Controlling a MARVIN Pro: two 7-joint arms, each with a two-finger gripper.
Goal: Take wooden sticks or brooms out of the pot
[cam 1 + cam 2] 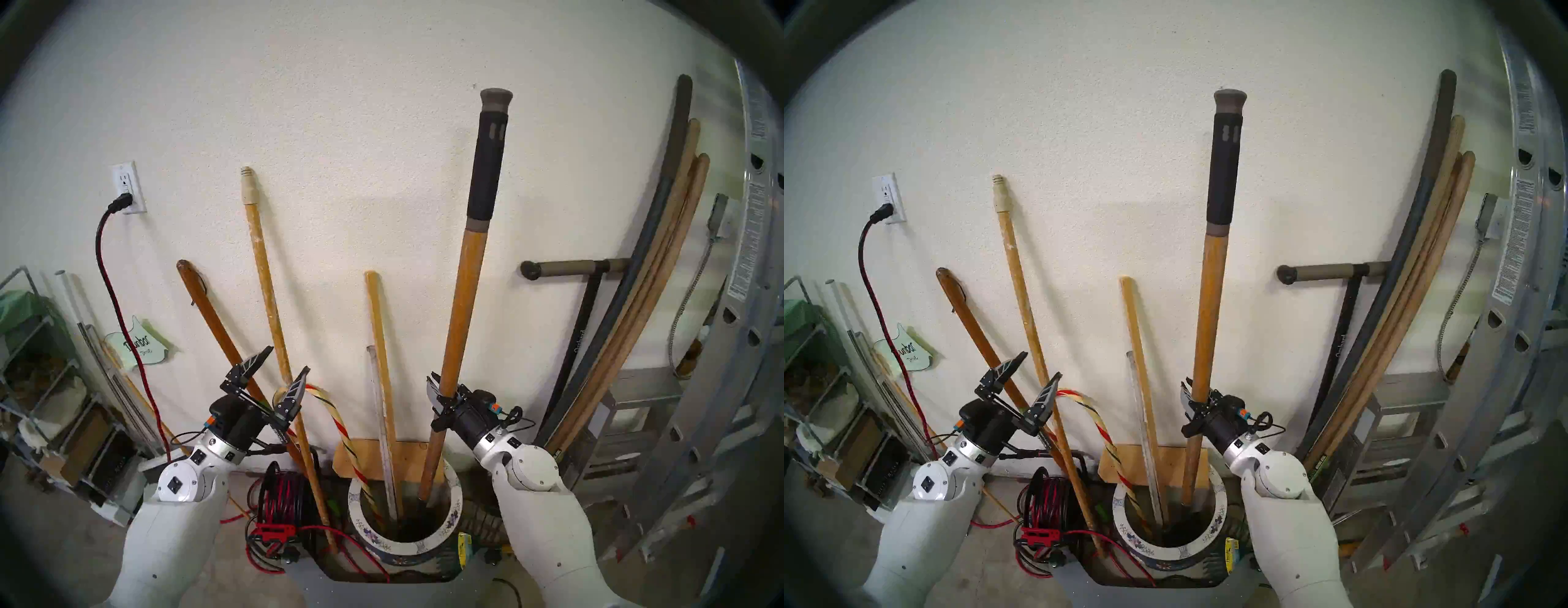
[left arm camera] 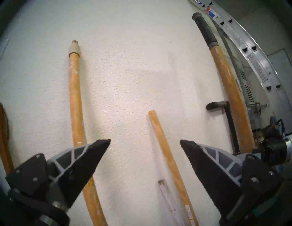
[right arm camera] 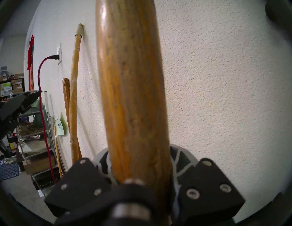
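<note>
Extraction step under way: my right gripper [image 1: 442,392] is clenched on the thick orange-brown shaft [image 1: 460,314], whose foot stands inside the pot [image 1: 407,547]. Left gripper [image 1: 278,373] hangs released, left of the thin pale stick [image 1: 379,339]. Next I judge a straight lift clear of the rim.

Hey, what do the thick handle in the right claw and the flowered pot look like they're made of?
Thick handle: varnished orange-brown wood, with visible grain and sheen in the right wrist view; its upper end wears a matte black sleeve, probably rubber. Pot: likely glazed ceramic, judging by its smooth white rim painted with small purple-blue flowers.
</note>
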